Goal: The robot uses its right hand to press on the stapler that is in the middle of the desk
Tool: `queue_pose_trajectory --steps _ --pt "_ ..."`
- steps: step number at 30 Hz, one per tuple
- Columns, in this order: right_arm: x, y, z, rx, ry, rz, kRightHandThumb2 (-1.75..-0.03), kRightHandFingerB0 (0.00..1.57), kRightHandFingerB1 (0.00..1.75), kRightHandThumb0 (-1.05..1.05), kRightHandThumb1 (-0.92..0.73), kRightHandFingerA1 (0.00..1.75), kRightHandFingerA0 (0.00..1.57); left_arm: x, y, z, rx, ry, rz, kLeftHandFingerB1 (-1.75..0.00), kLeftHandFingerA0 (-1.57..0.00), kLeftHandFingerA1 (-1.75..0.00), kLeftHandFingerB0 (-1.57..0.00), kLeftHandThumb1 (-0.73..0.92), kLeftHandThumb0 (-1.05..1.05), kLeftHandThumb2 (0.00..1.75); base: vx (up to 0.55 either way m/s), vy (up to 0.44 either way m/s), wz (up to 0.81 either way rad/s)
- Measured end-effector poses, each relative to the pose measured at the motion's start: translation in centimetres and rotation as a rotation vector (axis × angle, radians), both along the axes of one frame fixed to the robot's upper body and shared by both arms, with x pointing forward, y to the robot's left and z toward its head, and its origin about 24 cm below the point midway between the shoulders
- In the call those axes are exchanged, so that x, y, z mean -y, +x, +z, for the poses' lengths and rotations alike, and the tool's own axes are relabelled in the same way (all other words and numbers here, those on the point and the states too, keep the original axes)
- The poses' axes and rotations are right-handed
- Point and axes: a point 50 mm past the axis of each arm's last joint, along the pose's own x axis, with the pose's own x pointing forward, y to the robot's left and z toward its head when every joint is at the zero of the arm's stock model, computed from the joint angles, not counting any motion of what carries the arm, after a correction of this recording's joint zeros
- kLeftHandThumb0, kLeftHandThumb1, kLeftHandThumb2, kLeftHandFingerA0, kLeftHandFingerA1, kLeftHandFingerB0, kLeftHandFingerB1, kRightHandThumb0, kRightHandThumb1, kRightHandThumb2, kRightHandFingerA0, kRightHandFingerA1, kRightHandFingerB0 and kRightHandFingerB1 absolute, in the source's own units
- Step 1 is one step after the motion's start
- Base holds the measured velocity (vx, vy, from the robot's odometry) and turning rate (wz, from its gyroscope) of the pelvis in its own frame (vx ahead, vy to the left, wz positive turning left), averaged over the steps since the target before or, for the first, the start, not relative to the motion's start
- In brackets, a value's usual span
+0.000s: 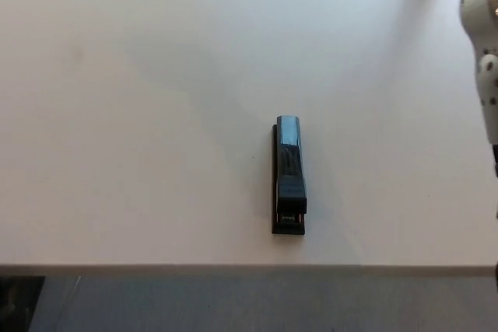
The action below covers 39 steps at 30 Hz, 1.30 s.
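Bright, even light washes the pale desk (156, 114), nearly blown out toward the top. A soft diagonal shadow runs across it down to the stapler (289, 174), whose glossy top catches a bluish glare. The whole picture is slightly soft, and the white arm (484, 36) at the right edge is blurred.

We see a pale, matte worktop (140, 114) filling nearly the whole frame, lit evenly with a faint pinkish cast. Soft diagonal shadows cross it toward the upper right of the frame. Its front edge runs straight along the bottom. Below that edge lies a grey floor (257, 305), with a dark patch at the lower left corner.
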Motion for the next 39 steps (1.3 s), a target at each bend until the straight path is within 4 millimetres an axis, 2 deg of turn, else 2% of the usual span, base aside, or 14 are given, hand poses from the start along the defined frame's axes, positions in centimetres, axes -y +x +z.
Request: queue_pose_trajectory --steps 3,4,7,8,9,12,13,20,22,26,28,31,35,39 --pt "-1.1 1.2 -1.6 -0.085 0.004 0.014 -0.67 0.72 1.26 -0.17 -0.79 1.14 1.22 0.0 0.0 0.0 0.0 0.0 -0.001 -0.46 -0.1 -0.49 -0.1 0.81 -0.7 0.92 0.0 0.0 0.0" --pt "-1.4 1.6 -2.2 -0.116 0.005 0.018 -0.65 0.7 1.27 -0.19 -0.8 1.08 1.23 0.0 0.0 0.0 -0.001 0.001 -0.002 -0.47 -0.08 -0.52 -0.02 0.65 -0.72 1.07 0.0 0.0 0.0" --pt "-2.3 2.6 -4.1 -0.197 -0.002 0.021 -0.7 0.73 1.22 -0.17 -0.77 1.13 1.22 0.1 0.3 -0.1 -0.01 -0.001 -0.007 -0.47 -0.12 -0.53 -0.02 0.68 -0.74 1.08 0.0 0.0 0.0" --pt "-2.7 2.8 -4.8 -0.225 -0.005 0.023 -0.7 0.74 1.19 -0.15 -0.77 1.18 1.2 0.1 0.4 0.0 -0.018 -0.001 -0.009 -0.45 -0.07 -0.5 -0.01 0.69 -0.69 1.07 0.0 0.0 0.0" --pt "-3.0 3.0 -5.4 -0.251 -0.009 0.025 -0.64 0.72 1.2 -0.19 -0.81 1.14 1.21 0.0 0.6 0.0 -0.028 -0.001 -0.01 -0.37 -0.1 -0.42 -0.06 0.92 -0.6 0.76 0.0 0.0 0.0" --pt "-3.7 3.3 -6.5 -0.293 -0.012 0.032 -0.7 0.72 1.19 -0.14 -0.81 1.2 1.16 -0.3 0.9 0.1 -0.053 -0.001 -0.004 -0.34 -0.09 -0.41 -0.07 0.92 -0.55 0.77 0.0 0.0 0.0" --pt "-3.8 3.5 -6.9 -0.308 -0.012 0.034 -0.75 0.76 1.17 -0.16 -0.77 1.17 1.2 -0.4 1.0 0.1 -0.062 -0.002 -0.001 -0.51 -0.02 -0.51 -0.02 0.75 -0.3 1.24 0.0 0.0 0.0" --pt "-4.2 4.3 -12.3 -0.48 -0.013 0.011 -0.69 0.74 1.19 -0.19 -0.79 1.03 1.23 -1.0 0.6 -0.3 -0.133 -0.007 0.026 -0.52 -0.04 -0.52 -0.04 0.73 -0.31 1.24 0.0 0.0 0.0" --pt "-4.2 4.3 -13.8 -0.518 -0.016 0.002 -0.69 0.81 0.97 -0.18 -0.77 0.98 1.21 -1.1 0.2 -0.5 -0.149 -0.008 0.033 -0.52 -0.05 -0.51 -0.04 0.71 -0.32 1.23 0.0 0.0 0.0" --pt "-4.3 3.9 -17.2 -0.625 -0.007 -0.004 -0.7 0.81 1.01 -0.17 -0.76 1.01 1.23 -1.1 -0.4 -0.8 -0.175 0.003 0.037 -0.52 -0.05 -0.52 -0.04 0.72 -0.31 1.23 0.0 0.0 0.0" --pt "-4.4 3.6 -18.8 -0.683 -0.002 -0.006 -0.63 0.77 1.12 -0.19 -0.78 1.15 1.17 -1.1 -0.6 -0.9 -0.179 0.008 0.034 -0.52 -0.05 -0.52 -0.05 0.71 -0.32 1.22 0.0 0.0 0.0" --pt "-4.6 3.2 -20.5 -0.739 -0.009 -0.009 -0.63 0.77 1.05 -0.2 -0.78 1.0 1.23 -1.0 -0.7 -0.8 -0.177 0.016 0.03 -0.52 -0.04 -0.52 -0.04 0.71 -0.32 1.23 0.0 0.0 0.0" --pt "-4.5 2.4 -23.2 -0.817 -0.035 -0.026 -0.73 0.8 1.17 -0.15 -0.72 1.06 1.25 -1.0 -1.2 -1.0 -0.19 0.024 0.027 -0.52 -0.05 -0.52 -0.05 0.71 -0.32 1.23 0.0 0.0 0.0" --pt "-4.2 1.7 -25.2 -0.867 -0.068 -0.046 -0.67 0.81 1.12 -0.18 -0.76 0.95 1.25 -0.9 -1.6 -1.2 -0.202 0.027 0.021 -0.52 -0.05 -0.52 -0.05 0.7 -0.32 1.22 0.0 0.0 0.0"
